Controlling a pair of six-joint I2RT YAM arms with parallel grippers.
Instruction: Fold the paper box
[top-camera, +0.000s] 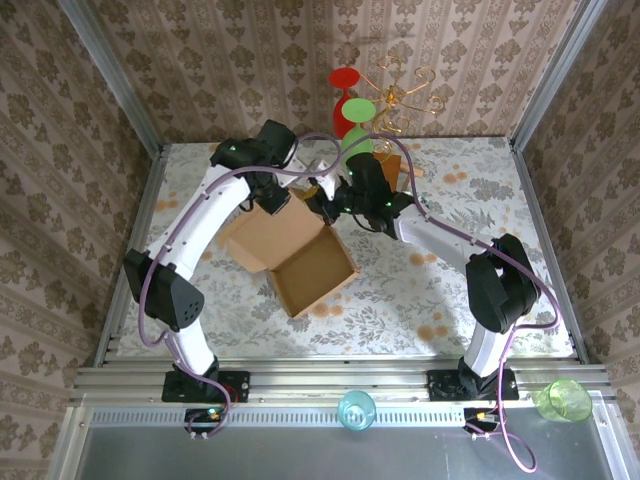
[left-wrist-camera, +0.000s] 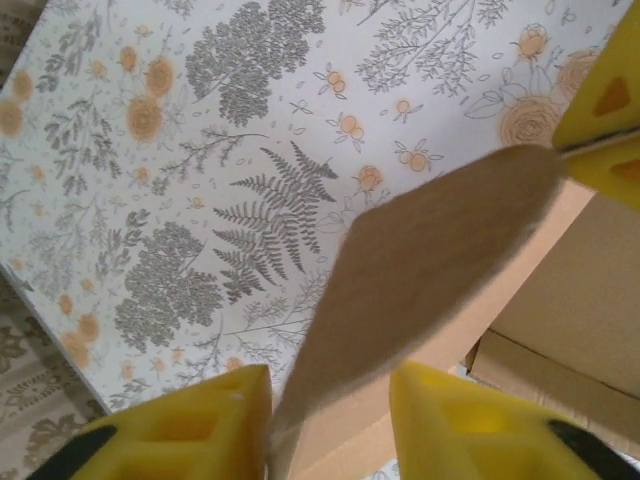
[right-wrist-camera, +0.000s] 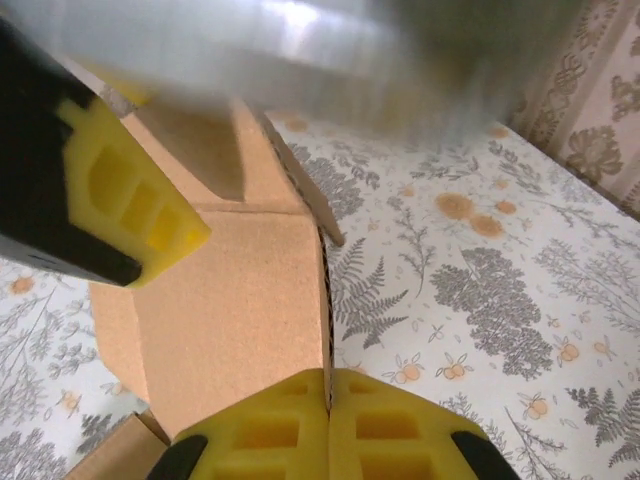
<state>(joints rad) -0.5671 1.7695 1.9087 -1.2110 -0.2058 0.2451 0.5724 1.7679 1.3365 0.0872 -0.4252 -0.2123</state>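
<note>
The paper box (top-camera: 300, 255) lies open in the middle of the table, a light-brown tray with a wide lid panel to its left. At its far corner one flap (left-wrist-camera: 430, 260) stands up. My right gripper (right-wrist-camera: 328, 378) is shut on that flap's (right-wrist-camera: 230, 300) edge. It also appears in the top view, right gripper (top-camera: 332, 205), and its yellow fingers (left-wrist-camera: 600, 130) pinch the flap's tip in the left wrist view. My left gripper (left-wrist-camera: 330, 385) is open around the same flap, which rests against the left finger (left-wrist-camera: 190, 430). From above, the left gripper (top-camera: 278, 198) hangs over the box's far edge.
A red glass (top-camera: 345, 85), a green glass (top-camera: 358, 110) and a gold wire rack (top-camera: 400, 95) stand at the back wall. A small orange-brown board (top-camera: 392, 163) sits behind the right arm. A teal cup (top-camera: 356, 410) and a green cup (top-camera: 565, 400) rest on the front rail.
</note>
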